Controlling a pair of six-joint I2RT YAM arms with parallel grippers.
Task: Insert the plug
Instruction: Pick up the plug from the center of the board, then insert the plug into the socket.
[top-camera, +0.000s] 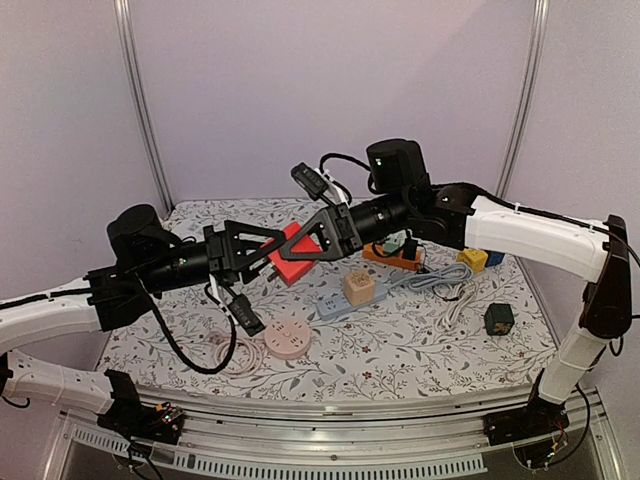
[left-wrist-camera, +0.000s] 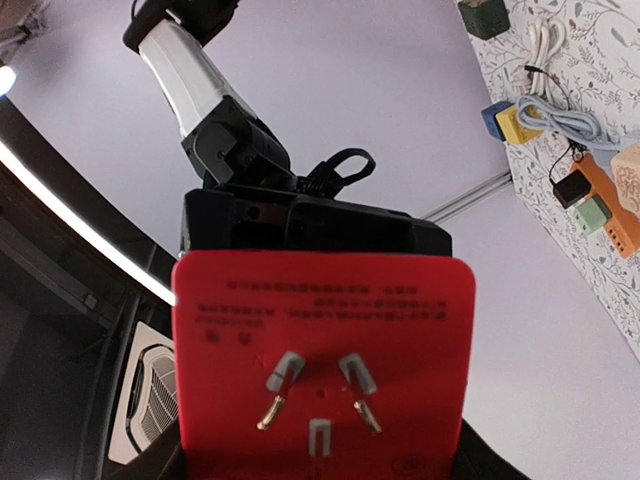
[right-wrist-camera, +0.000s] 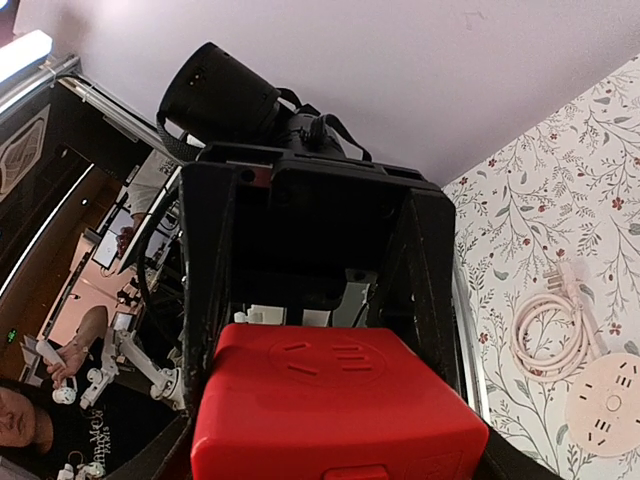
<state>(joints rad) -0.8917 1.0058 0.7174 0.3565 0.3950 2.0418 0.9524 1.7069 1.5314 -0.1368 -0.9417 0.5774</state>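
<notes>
Red plug (top-camera: 293, 258), clamped between left fingers (top-camera: 262, 233), right fingers (top-camera: 312, 226)

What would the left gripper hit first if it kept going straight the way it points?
The red adapter between its own fingers; right behind that, the right gripper, facing it and apparently clasping the same adapter.

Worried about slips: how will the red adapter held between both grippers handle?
The red adapter looks like rigid moulded plastic, so it probably won't flex. Its smooth faces may slip under a light grip. The bare prongs seem its weakest part; a knock could bend them.
</notes>
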